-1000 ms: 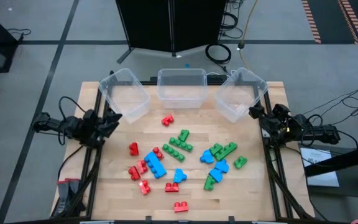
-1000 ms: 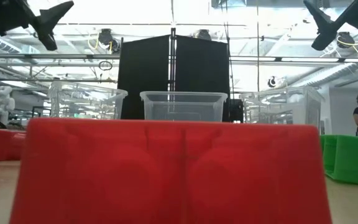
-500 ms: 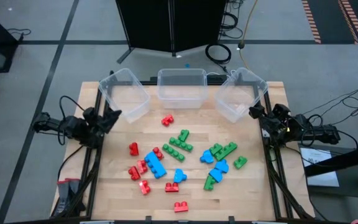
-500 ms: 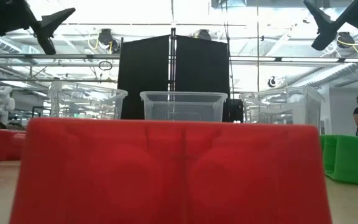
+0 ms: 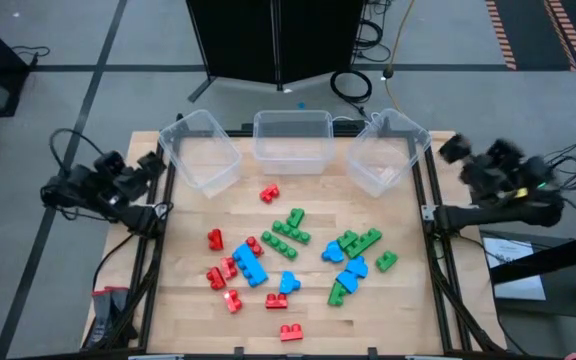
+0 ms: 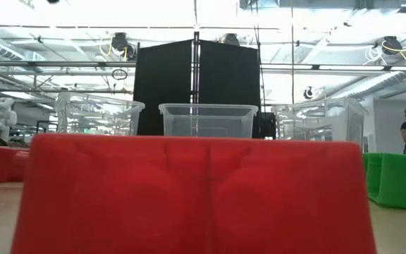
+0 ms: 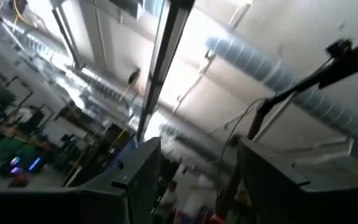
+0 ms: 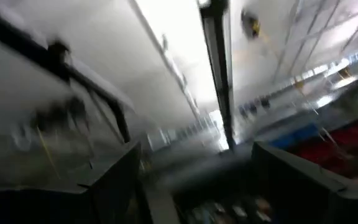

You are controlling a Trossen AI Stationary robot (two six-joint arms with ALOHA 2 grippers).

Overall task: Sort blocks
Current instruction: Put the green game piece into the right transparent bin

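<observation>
Left hand [image 5: 151, 160] and right hand [image 5: 452, 148], both released, flank the surface [image 5: 408, 300]; blocks [image 5: 290, 256] lie between them.

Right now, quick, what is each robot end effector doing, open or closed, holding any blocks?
Left end effector: open, holding nothing, off the table's left edge.
Right end effector: open, holding nothing, off the table's right edge.

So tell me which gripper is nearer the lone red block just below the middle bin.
Left. The left gripper sits off the table's left edge, roughly level with the lone red block; the right gripper is farther, beyond the right edge.
</observation>
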